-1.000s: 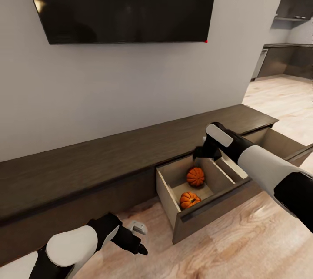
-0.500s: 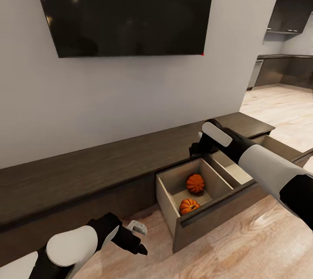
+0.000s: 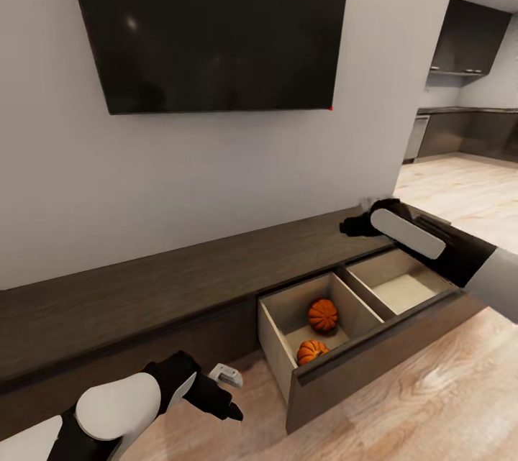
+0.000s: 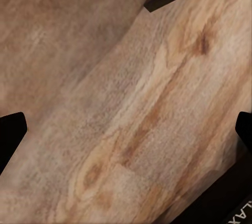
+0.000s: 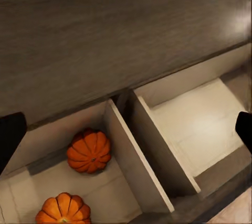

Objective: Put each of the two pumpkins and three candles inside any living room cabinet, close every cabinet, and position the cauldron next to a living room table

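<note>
Both pumpkins [image 3: 323,315] [image 3: 313,351] sat in the left compartment of the cabinet's [image 3: 180,281] open drawer [image 3: 374,360]. The right jaws [image 3: 356,224] hovered above and behind them, spread wide and empty. The left jaws [image 3: 224,393] hung low over the floor [image 3: 446,403], also wide and empty.

The near pumpkin [image 3: 314,351] is sitting partly hidden behind the drawer [image 3: 374,367] front. The right gripper [image 3: 354,224] is showing blurred, its jaws unreadable. The cabinet [image 3: 144,288] is running off the left edge. The left gripper [image 3: 229,394] is showing small, its jaws indistinct.
</note>
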Tool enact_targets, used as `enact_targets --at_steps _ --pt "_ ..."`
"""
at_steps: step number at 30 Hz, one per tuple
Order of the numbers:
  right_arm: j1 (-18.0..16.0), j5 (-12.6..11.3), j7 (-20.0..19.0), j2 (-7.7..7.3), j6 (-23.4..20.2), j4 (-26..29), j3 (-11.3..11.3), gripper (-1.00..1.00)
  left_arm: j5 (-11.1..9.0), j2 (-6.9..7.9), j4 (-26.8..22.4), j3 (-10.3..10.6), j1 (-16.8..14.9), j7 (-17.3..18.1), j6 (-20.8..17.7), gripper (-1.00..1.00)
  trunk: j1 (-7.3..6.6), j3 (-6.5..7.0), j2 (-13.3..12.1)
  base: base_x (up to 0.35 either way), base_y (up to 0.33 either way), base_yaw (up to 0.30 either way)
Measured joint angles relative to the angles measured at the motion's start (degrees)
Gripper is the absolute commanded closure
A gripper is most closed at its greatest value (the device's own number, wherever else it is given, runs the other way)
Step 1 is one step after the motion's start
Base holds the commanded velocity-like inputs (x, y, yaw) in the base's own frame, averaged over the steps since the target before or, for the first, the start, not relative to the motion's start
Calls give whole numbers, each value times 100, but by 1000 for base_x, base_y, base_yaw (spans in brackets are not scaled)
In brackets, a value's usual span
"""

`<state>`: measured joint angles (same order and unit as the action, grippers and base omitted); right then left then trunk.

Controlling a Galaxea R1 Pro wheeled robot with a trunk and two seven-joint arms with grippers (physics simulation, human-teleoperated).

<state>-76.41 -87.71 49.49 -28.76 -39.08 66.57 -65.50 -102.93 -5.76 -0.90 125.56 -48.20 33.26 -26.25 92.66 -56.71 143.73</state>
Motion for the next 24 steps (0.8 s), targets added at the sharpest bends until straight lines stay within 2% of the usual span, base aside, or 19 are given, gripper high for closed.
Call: enact_targets --at_steps 1,2,3,4,5,6,7,8,10,11,12,15,17,19,21,22,23,24 --pt "2 -1 44 -269 421 391 -300 -100 0 3 0 -3 0 0 2 -100 -3 22 -1 0 0 0" --pt "5 -4 211 -633 1126 885 -764 -100 -1 7 0 -10 0 2 6 -100 -5 44 -3 0 0 0" --pt "5 -7 302 -753 1383 1021 -945 -100 0 8 0 -10 0 0 7 -100 -8 66 -4 0 0 0" --pt "7 -13 504 -937 1852 1196 -1307 -100 0 11 0 -12 0 -2 8 -100 -10 88 -6 0 0 0" --pt "11 -13 778 -1168 2601 1350 -1923 -100 0 12 2 -14 0 -7 12 -100 -12 110 -7 0 0 0" --pt "10 17 913 -1313 3154 1413 -2374 -100 0 11 5 -14 -2 -15 16 -100 -15 132 -9 0 0 0" --pt "13 122 1048 -1507 3817 1485 -2930 -100 -2 14 7 -16 -1 -33 70 -100 -18 154 -10 0 0 0" --pt "11 235 1119 -1645 4149 1525 -3232 -100 -5 14 9 -16 0 -57 140 -100 -21 177 -11 0 0 0" --pt "12 454 1229 -1983 4588 1619 -3575 -100 -12 13 9 -22 0 -139 272 -100 -26 222 -14 0 0 0" --pt "12 541 1251 -2176 4816 1679 -3684 -100 -14 13 9 -27 0 -190 310 -100 -29 244 -15 0 0 0" --pt "13 583 1257 -2275 4943 1714 -3740 -100 -15 11 9 -31 0 -216 326 -100 -31 266 -16 0 0 0" --pt "16 802 1247 -2791 5687 1904 -4158 -100 -22 8 9 -54 0 -327 381 -100 -39 333 -20 0 0 0" --pt "18 933 1237 -2983 5987 1958 -4360 -100 -25 7 9 -56 0 -356 397 -100 -44 377 -23 0 0 0" --pt "20 1085 1231 -3107 6523 1993 -4751 -100 -24 8 9 -57 0 -388 407 -100 -49 421 -26 0 0 0" --pt "21 1165 1256 -3113 7172 1998 -5378 -100 -26 7 9 -57 0 -407 413 -100 -54 465 -29 0 0 0" --pt "24 1189 1301 -3050 7958 1981 -6004 -100 -22 7 9 -46 0 -418 418 -100 -56 487 -30 0 0 0" --pt "16 1194 1311 -3009 8312 1965 -6250 -100 -21 6 11 -41 0 -423 424 -100 -59 510 -32 0 0 0" --pt "14 1191 1318 -2981 8480 1955 -6344 -100 -20 6 12 -39 0 -424 432 -100 -62 532 -33 0 0 0"
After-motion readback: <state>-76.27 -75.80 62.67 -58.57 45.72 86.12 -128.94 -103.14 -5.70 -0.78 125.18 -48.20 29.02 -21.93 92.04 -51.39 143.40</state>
